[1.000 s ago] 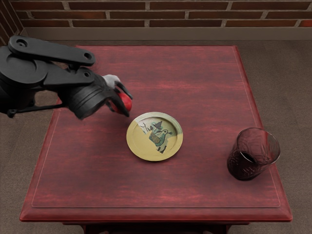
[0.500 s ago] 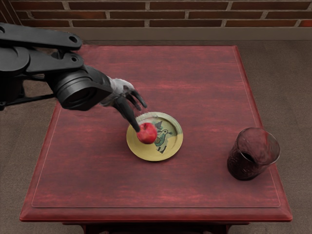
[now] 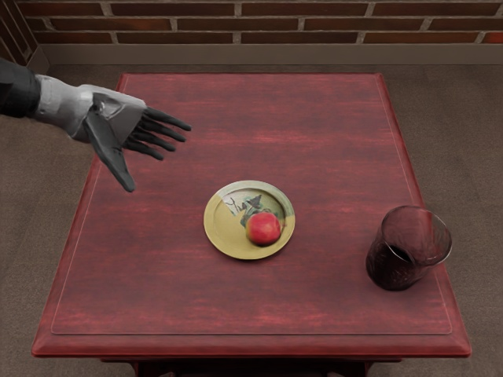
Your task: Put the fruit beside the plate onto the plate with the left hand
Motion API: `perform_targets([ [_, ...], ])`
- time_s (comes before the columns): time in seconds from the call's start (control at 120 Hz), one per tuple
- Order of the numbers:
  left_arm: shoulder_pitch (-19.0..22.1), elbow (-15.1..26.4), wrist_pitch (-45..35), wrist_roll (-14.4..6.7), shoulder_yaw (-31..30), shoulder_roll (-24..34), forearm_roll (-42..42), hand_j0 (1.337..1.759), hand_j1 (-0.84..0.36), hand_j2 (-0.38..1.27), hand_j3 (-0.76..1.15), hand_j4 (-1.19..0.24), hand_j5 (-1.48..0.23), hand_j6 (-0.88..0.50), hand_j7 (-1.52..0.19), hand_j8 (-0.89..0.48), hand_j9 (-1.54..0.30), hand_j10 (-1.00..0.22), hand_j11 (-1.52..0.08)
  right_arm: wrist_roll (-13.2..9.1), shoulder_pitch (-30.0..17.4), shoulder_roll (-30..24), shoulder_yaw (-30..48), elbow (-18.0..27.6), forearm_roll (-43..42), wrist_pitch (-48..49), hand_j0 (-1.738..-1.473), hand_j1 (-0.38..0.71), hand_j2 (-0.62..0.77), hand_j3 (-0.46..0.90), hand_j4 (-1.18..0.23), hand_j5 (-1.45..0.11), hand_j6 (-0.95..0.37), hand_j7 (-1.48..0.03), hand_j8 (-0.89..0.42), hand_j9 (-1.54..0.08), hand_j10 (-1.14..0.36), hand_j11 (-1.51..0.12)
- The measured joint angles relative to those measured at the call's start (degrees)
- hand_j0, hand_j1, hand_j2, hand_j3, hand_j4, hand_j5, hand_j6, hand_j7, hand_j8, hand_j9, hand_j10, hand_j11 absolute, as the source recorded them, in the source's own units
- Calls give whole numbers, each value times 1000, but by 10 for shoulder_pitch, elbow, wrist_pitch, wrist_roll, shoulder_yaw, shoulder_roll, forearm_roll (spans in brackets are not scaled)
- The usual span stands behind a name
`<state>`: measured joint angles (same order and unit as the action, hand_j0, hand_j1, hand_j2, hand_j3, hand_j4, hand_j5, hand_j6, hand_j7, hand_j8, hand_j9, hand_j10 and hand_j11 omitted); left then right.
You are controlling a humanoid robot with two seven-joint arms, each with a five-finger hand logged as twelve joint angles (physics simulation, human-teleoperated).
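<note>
1. Sitting on the plate [image 3: 218, 226], the apple [image 3: 263, 228] looks settled, though we cannot quite tell if it rolls.
2. Our left hand [image 3: 124, 132] hovers well apart, fingers [image 3: 161, 130] spread, holding nothing.
3. We judge a slow, high retreat best.

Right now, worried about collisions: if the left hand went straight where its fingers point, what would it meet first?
Probably nothing: the left hand points rightward over bare table, passing behind the plate and fruit. Height is unclear.

A red apple [image 3: 263, 228] sits on the yellow plate [image 3: 224, 228] mid-table [image 3: 157, 275]. The left robot hand [image 3: 122, 129] hovers far left, fingers spread, empty. A dark glass [image 3: 407, 247] stands right.
</note>
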<state>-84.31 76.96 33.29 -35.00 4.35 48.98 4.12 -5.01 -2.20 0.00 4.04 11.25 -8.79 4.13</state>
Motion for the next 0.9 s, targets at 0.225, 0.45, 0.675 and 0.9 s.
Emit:
perform_targets([
  [0.225,119,-13,15,0,19,4,9,1658,324,5,0,-21,-29,-17,-29,-18,-28,-22,-28,0,0,0,0,0,0,0,-1658,-326,-4,0,-19,-25,-19,-25,-19,-25,-19,-25],
  [0.45,148,-29,17,0,62,37,95,1658,341,1,0,-7,-10,-6,-10,-6,-9,-7,-9,0,0,0,0,0,0,0,-1658,-326,-4,0,-20,-25,-20,-25,-19,-25,-19,-25],
  [0.675,201,-93,17,0,84,76,235,1658,346,0,0,-1,-3,0,-3,0,-3,-1,-3,0,0,0,0,0,0,0,-1658,-326,-4,0,-19,-25,-19,-25,-19,-25,-19,-25],
  [0.9,209,-129,18,0,90,97,306,1658,347,-1,0,3,0,4,-1,4,-1,2,-1,0,0,0,0,0,0,0,-1658,-326,-4,0,-19,-25,-19,-25,-19,-25,-19,-25],
])
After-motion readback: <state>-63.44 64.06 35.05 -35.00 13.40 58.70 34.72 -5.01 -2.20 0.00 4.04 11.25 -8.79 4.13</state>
